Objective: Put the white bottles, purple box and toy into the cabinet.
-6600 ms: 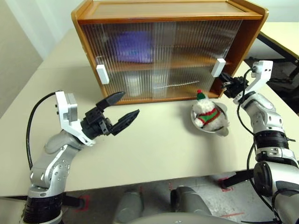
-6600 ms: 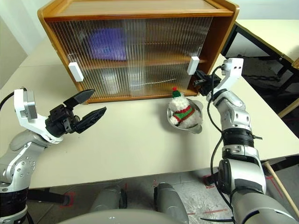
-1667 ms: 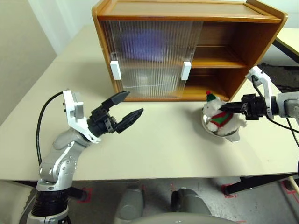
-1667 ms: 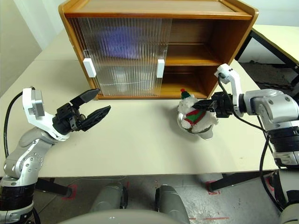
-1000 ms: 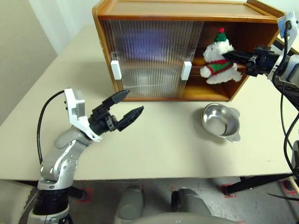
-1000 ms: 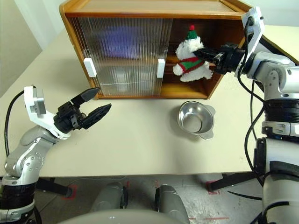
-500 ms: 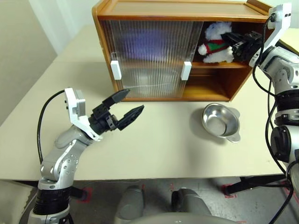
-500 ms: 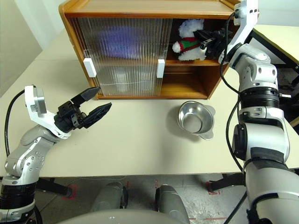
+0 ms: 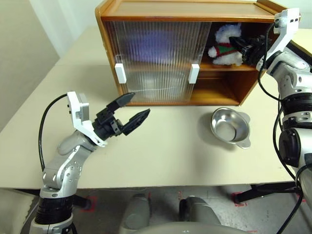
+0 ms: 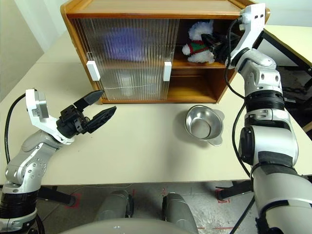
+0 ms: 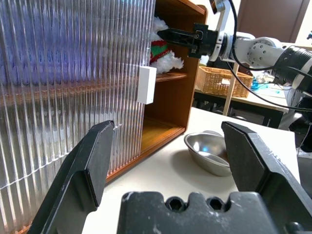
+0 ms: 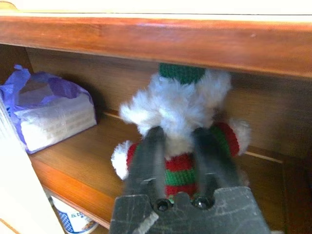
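The toy [image 9: 225,43] sits on the shelf in the open right half of the cabinet [image 9: 185,12], upper right of the head view. The right gripper [image 9: 240,45] reaches in at the toy, its 2 fingers [image 12: 151,151] slightly parted around the plush body; a firm grip cannot be confirmed. The purple box [image 12: 51,109] lies further along the same shelf. The left gripper [image 9: 131,111] hovers over the table [image 9: 170,151] at lower left, jaws spread wide, holding nothing
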Controlling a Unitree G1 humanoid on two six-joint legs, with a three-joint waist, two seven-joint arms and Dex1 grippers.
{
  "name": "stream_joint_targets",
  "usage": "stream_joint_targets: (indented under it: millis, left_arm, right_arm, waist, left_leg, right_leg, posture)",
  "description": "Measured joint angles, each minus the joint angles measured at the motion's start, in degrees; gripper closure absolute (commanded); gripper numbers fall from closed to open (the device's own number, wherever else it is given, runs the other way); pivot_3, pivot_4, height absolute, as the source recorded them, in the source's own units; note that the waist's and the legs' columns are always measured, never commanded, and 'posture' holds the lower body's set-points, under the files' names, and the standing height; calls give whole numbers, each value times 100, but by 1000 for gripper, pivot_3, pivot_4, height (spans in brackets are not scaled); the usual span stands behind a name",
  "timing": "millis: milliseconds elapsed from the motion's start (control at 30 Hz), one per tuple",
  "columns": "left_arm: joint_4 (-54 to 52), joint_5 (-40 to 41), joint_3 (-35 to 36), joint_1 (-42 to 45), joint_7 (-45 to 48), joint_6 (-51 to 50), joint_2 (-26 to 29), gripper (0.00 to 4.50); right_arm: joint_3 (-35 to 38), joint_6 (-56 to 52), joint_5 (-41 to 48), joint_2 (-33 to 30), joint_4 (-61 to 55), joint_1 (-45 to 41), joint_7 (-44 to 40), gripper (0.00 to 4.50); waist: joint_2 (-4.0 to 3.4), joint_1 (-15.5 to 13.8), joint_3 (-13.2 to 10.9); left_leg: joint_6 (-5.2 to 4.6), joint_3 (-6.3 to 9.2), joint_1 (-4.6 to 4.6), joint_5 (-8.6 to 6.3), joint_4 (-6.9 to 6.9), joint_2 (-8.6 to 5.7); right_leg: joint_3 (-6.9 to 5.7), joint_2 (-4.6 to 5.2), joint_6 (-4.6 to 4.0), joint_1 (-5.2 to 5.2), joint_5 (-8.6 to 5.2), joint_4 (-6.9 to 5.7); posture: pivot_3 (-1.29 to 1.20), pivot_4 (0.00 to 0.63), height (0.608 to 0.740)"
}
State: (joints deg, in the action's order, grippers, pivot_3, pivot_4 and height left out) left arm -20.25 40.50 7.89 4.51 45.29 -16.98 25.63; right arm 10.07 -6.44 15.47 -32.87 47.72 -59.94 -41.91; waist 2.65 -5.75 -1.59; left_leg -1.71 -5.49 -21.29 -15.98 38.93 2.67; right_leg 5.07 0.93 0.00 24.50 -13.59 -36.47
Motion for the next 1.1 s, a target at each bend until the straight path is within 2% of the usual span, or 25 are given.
stream_joint_targets:
  millis: [167,200,400,500,667,767,867,1000,1100]
  left_arm:
    - [0,0,-7,68,0,-2,0,0]
    - [0,0,-8,91,1,-2,0,0]
    - [0,0,-19,105,7,-6,0,0]
    - [-1,0,-22,106,9,-10,0,0]
    - [-33,-1,-41,105,0,-23,-5,0]
    - [-106,-1,-56,79,-2,-26,-10,0]
    - [-117,-1,-53,74,0,-31,-9,0]
    - [-118,1,-54,76,5,-46,-9,0]
    - [-120,1,-73,81,9,-50,-21,0]
  right_arm:
    - [5,77,-2,-78,0,-89,-4,225]
    - [5,80,-2,-83,0,-89,-5,45]
    - [2,76,-4,-288,-56,-88,-139,45]
    - [-28,-276,3,-570,-305,-69,-441,45]
    - [-56,-1824,445,-1294,-1283,348,-1608,45]
    - [-145,-2971,814,-2050,-1949,975,-2536,45]
    - [-165,-3878,1114,-2574,-2377,1596,-3110,45]
    - [16,-4156,1186,-2568,-2504,2386,-2917,45]
    - [419,-4241,1304,-2017,-2496,2745,-2330,45]
  waist:
    - [-1,3,0]
    - [-1,4,0]
    - [-4,7,-1]
    - [-9,2,-4]
    - [-8,-20,-4]
    - [-9,-64,-3]
    - [-8,-90,-3]
    - [-5,-57,-1]
    - [-2,-11,0]
  left_leg:
    - [0,0,0,0,0,0]
    - [0,0,0,0,0,0]
    - [0,0,0,0,-1,0]
    - [0,1,-3,0,-1,-1]
    - [-1,9,-6,0,0,-1]
    - [-2,10,-9,-1,0,-2]
    - [-2,6,-4,-1,1,0]
    - [-6,-2,4,1,4,-2]
    - [-13,-1,4,5,6,-5]
  right_leg:
    - [0,0,0,0,0,0]
    - [0,0,0,0,0,0]
    - [0,0,0,0,0,1]
    - [1,1,0,1,0,2]
    - [-3,1,1,0,0,5]
    - [-4,3,4,0,-3,10]
    - [-5,1,4,-1,-8,11]
    - [0,-3,22,-10,-15,6]
    - [6,-7,27,-15,-8,2]
  posture:
    - [225,0,740]
    - [220,0,740]
    - [225,0,740]
    - [228,0,740]
    - [233,0,740]
    - [229,0,740]
    - [224,0,740]
    - [215,0,740]
    - [212,0,740]
